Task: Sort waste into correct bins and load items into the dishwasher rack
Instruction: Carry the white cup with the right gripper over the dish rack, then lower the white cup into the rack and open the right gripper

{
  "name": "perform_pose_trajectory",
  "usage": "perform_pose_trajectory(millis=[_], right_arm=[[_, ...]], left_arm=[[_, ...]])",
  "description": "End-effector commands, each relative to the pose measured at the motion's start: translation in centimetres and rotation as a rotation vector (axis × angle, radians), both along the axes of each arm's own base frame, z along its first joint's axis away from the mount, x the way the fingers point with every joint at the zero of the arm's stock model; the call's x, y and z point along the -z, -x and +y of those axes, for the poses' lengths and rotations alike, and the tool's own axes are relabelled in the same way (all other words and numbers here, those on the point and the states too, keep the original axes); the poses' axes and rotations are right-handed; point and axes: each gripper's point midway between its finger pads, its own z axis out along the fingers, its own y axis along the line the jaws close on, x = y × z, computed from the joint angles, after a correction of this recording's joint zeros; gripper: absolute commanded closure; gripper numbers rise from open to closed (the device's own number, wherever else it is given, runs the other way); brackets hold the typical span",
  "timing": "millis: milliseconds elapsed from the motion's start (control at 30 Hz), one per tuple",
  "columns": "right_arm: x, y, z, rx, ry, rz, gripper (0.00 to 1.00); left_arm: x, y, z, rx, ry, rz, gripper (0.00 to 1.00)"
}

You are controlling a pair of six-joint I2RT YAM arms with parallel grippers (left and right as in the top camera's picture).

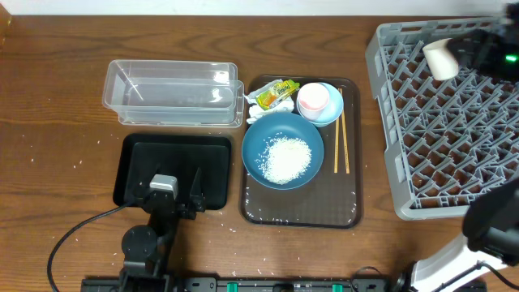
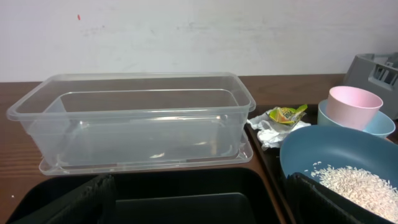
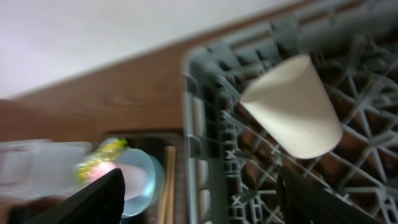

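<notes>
The white cup (image 1: 440,58) lies on its side at the far left corner of the grey dishwasher rack (image 1: 454,138). My right gripper (image 1: 474,50) hovers just right of it, open and empty. In the right wrist view the cup (image 3: 292,115) lies beyond the spread fingers (image 3: 205,199). My left gripper (image 1: 174,191) is open and empty over the black tray (image 1: 138,166). The clear tub (image 1: 170,93) stands behind the tray. The rice (image 1: 284,158) lies on a dark blue plate. The pink bowl (image 1: 313,99) sits in the light-blue bowl (image 1: 332,109). The wrapper (image 1: 276,91), tissue (image 1: 259,109) and chopsticks (image 1: 341,142) are beside them.
The plate, bowls, waste and chopsticks all sit on a brown serving tray (image 1: 300,211) in the middle. A few rice grains are scattered on the wooden table (image 1: 57,138). A black cable (image 1: 73,235) runs from the left arm's wrist.
</notes>
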Motion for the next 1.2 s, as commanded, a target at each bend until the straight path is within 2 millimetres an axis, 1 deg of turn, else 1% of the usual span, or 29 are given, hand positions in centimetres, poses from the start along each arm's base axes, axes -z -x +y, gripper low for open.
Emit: perform_pose_trajectory(millis=[0,67,100,200,233,267,333,367,433,467,567,700,733,833,933,1000,1067,1167], right_arm=[[3.4,-0.8,-1.3,0.223,0.346,0.161,0.27],[3.3,-1.5,-0.5,0.257,0.492,0.160,0.31],[2.9,-2.0,-0.1,0.281,0.565,0.145,0.33],[1.4,-3.6,1.3,0.312,0.668,0.067,0.35],[0.8,-4.2,1.8,0.321,0.678,0.032,0.38],[0.4,-4.8,2.3,0.323,0.677,0.002,0.44],[-0.2,-6.0,2.7,0.336,0.668,-0.052,0.61],[-0.2,-6.5,2.7,0.344,0.662,-0.069,0.63],[0.6,-7.5,2.3,0.378,0.641,-0.081,0.67],[1.3,-7.9,2.1,0.388,0.633,-0.078,0.70],[3.7,-8.5,1.5,0.392,0.645,-0.039,0.70],[6.6,-7.9,0.2,0.396,0.676,0.046,0.70],[7.0,-7.6,-0.2,0.403,0.687,0.067,0.70],[8.1,-6.7,-1.3,0.407,0.703,0.122,0.76],[8.5,-5.8,-2.2,0.411,0.707,0.166,0.78],[8.6,-4.8,-2.7,0.410,0.713,0.202,0.79],[8.3,-3.7,-2.9,0.409,0.713,0.233,0.81],[6.9,-1.4,-2.6,0.430,0.685,0.280,0.82]], left_arm=[[1.6,0.1,-0.1,0.009,-0.005,0.049,0.10],[1.6,0.1,-0.1,0.009,-0.005,0.049,0.10],[1.6,0.1,-0.1,0.009,-0.005,0.049,0.10],[1.6,0.1,-0.1,0.009,-0.005,0.049,0.10],[1.6,0.1,-0.1,0.009,-0.005,0.049,0.10],[1.6,0.1,-0.1,0.009,-0.005,0.049,0.10],[1.6,0.1,-0.1,0.009,-0.005,0.049,0.10],[1.6,0.1,-0.1,0.009,-0.006,0.049,0.10],[1.6,0.1,-0.1,0.009,-0.005,0.049,0.10],[1.6,0.1,-0.1,0.009,-0.005,0.049,0.10],[1.6,0.1,-0.1,0.009,-0.005,0.049,0.10],[1.6,0.1,-0.1,0.009,-0.005,0.049,0.10],[1.6,0.1,-0.1,0.009,-0.005,0.049,0.10],[1.6,0.1,-0.1,0.009,-0.005,0.049,0.10],[1.6,0.1,-0.1,0.009,-0.006,0.049,0.10],[1.6,0.1,-0.1,0.009,-0.005,0.049,0.10],[1.6,0.1,-0.1,0.009,-0.005,0.049,0.10],[1.6,0.1,-0.1,0.009,-0.005,0.049,0.10]])
